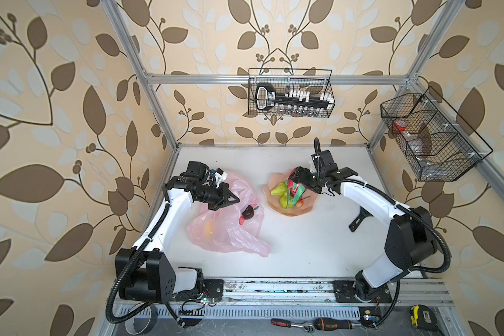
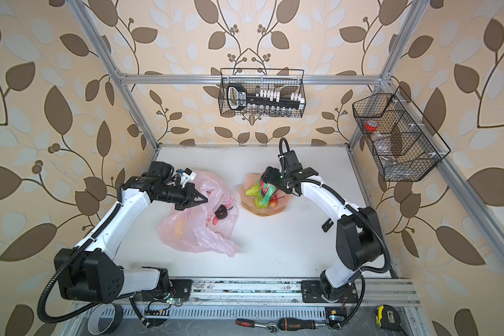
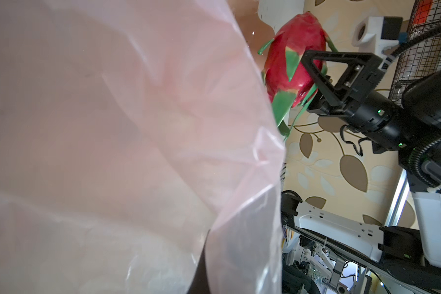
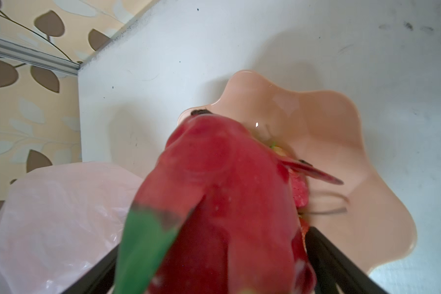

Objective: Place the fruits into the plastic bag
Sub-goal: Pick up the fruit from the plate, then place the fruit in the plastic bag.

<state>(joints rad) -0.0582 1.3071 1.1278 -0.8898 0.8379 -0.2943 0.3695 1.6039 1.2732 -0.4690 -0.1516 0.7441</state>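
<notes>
- My right tool (image 1: pixel 296 181) has its fingers wide around the dragon fruit (image 3: pixel 294 61), gripping it over the dish (image 4: pixel 316 122).
- My left tool (image 1: pixel 234 200) is clenched on the bag (image 1: pixel 224 232) edge, lifting it.
- Dark fruit (image 1: pixel 248 214) lies on the bag; pears (image 1: pixel 278 190) are in the dish.

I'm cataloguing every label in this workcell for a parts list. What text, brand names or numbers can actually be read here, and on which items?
No text can be read for certain.
Black socket-set holder in the wire basket: white label, too small to read.
Screwdriver handle: orange brand lettering, blurred.
Pink plastic bag: small red print, illegible.
Yellow tape measure: label too small to read.
</notes>
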